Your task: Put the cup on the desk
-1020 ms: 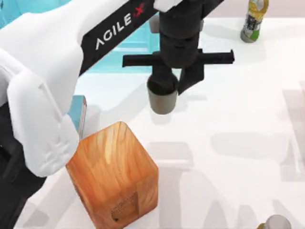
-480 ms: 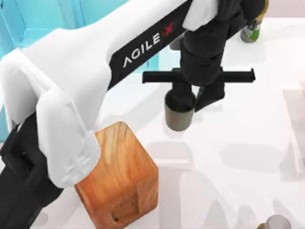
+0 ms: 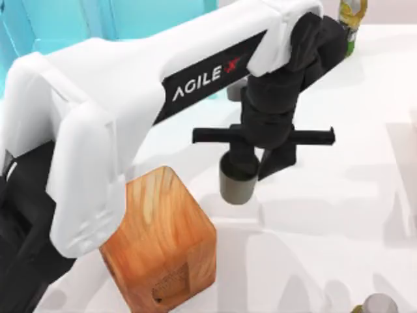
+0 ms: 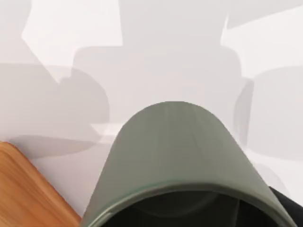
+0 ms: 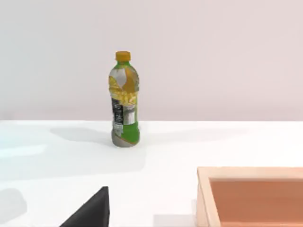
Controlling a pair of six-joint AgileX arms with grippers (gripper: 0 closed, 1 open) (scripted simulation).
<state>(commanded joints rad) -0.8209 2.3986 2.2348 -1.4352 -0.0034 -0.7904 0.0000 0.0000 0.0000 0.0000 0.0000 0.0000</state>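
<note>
Turquoise shelf unit [image 3: 58, 23] at far left rear of worktop [image 3: 326, 215]. Wooden block [image 3: 159, 244] at front left, standing on the white surface, near the cup but apart from it. Left gripper [image 3: 251, 171] over the worktop's middle, reaching in from the left, pointed downward, fingers clenched on the cup's rim. Cup [image 3: 236, 186]: olive-grey, handleless, upright with dark inside facing up, hanging just right of the block's upper corner; one finger [image 3: 240, 156] apparently inside the mouth, the other [image 3: 272, 163] outside the wall on the right, so the cup sits between them and below the gripper body. Left wrist view: cup [image 4: 175, 156] close under the camera, bare white surface beyond it, block edge [image 4: 28, 189] alongside. Contact between cup base and worktop not settled by these pictures. Progress, as judged: cup gripped and brought over open worktop; lowering to the surface, release and retreat left to do. Bottle with yellow-green label [image 3: 348, 23] at rear right, well apart from the cup. Light grey round-topped object [image 3: 380, 304] at front right edge. Right arm parked at the right; its wrist view faces the bottle [image 5: 124, 101], with a shallow wooden tray [image 5: 251, 196] nearer the camera; fingers' state cannot be told.
</note>
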